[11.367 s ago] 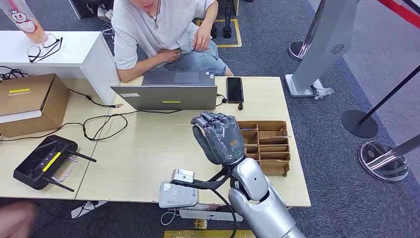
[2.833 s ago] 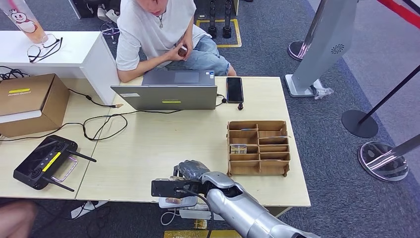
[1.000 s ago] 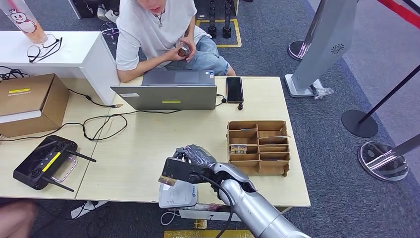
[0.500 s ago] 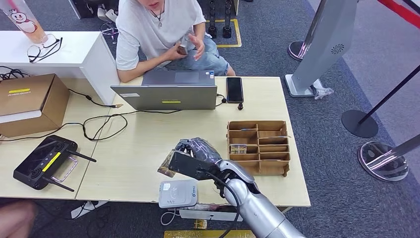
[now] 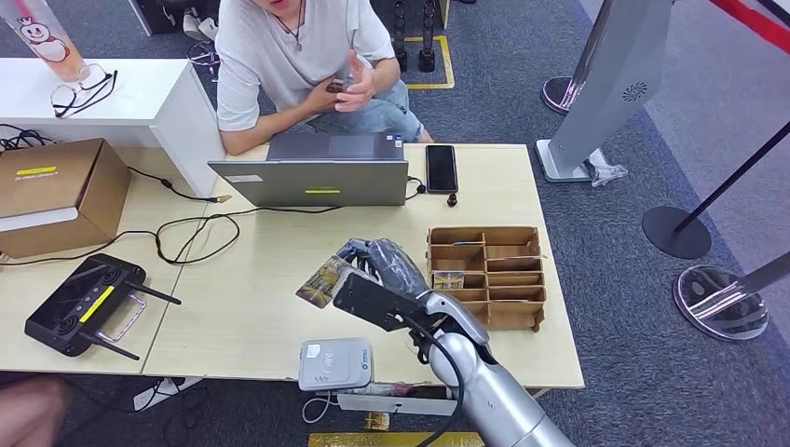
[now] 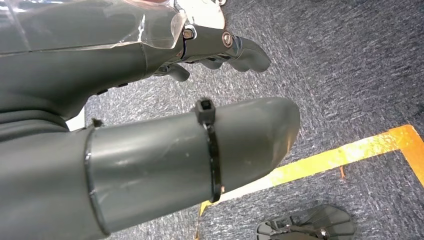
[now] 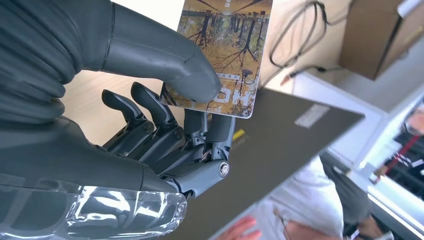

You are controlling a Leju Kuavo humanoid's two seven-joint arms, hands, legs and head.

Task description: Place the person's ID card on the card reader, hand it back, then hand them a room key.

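My right hand (image 5: 380, 267) is raised over the middle of the table and pinches the ID card (image 5: 325, 281), a card printed with an autumn tree picture. In the right wrist view the thumb (image 7: 165, 57) presses the ID card (image 7: 226, 47) against the fingers. The white card reader (image 5: 334, 364) lies at the table's near edge, below the hand, with nothing on it. The person (image 5: 289, 56) sits behind the laptop with both hands near the chest. My left hand (image 6: 130, 85) hangs over the carpet, fingers apart, holding nothing.
A wooden compartment box (image 5: 508, 296) stands right of my hand, with a card (image 5: 448, 279) in one slot. A grey laptop (image 5: 321, 172) and a black phone (image 5: 442, 169) lie at the far edge. A black controller (image 5: 84, 305), cables and a cardboard box (image 5: 56, 194) are on the left.
My right hand has lifted the ID card off the card reader and carried it up and away from the near edge, toward the table's middle. The person's hands have shifted slightly.
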